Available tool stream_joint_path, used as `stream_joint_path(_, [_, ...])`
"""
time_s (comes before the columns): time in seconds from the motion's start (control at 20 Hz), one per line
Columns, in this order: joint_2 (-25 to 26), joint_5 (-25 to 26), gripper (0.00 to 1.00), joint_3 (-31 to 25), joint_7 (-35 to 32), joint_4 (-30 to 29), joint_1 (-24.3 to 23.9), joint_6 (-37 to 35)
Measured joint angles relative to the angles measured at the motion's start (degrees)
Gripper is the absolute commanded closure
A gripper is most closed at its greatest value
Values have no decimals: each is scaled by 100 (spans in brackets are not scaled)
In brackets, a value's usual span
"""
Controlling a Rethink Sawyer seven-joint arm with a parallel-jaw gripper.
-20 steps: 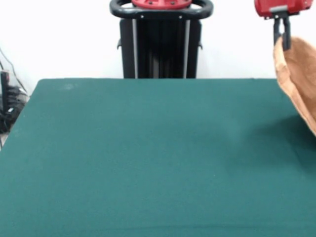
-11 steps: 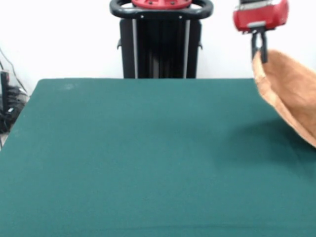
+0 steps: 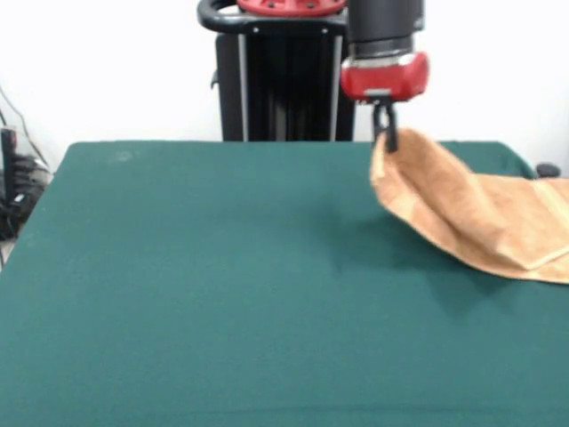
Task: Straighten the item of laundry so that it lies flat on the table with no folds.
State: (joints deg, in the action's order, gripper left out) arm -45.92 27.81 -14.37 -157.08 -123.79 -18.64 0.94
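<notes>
The item of laundry (image 3: pixel 471 213) is a light orange-tan towel at the right of the front view. One corner is lifted off the table (image 3: pixel 222 294); the rest drapes down to the right and trails on the green cloth, running past the right edge of the picture. My gripper (image 3: pixel 386 135) hangs from the red wrist, shut on that raised corner, over the far right part of the table. The towel sags in a fold below the grip.
The dark green table fills most of the view. A bundle of black cables (image 3: pixel 13 191) sits off the table's left edge. A small dark object (image 3: pixel 544 169) shows beyond the far right corner.
The gripper has travelled left and lower, dragging the towel with it. More of the towel now shows and part of it rests on the table.
</notes>
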Motion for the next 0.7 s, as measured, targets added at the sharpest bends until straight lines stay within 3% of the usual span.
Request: stream_joint_path(0.7, [785, 1326, 100, -88, 2, 183, -1484, -1])
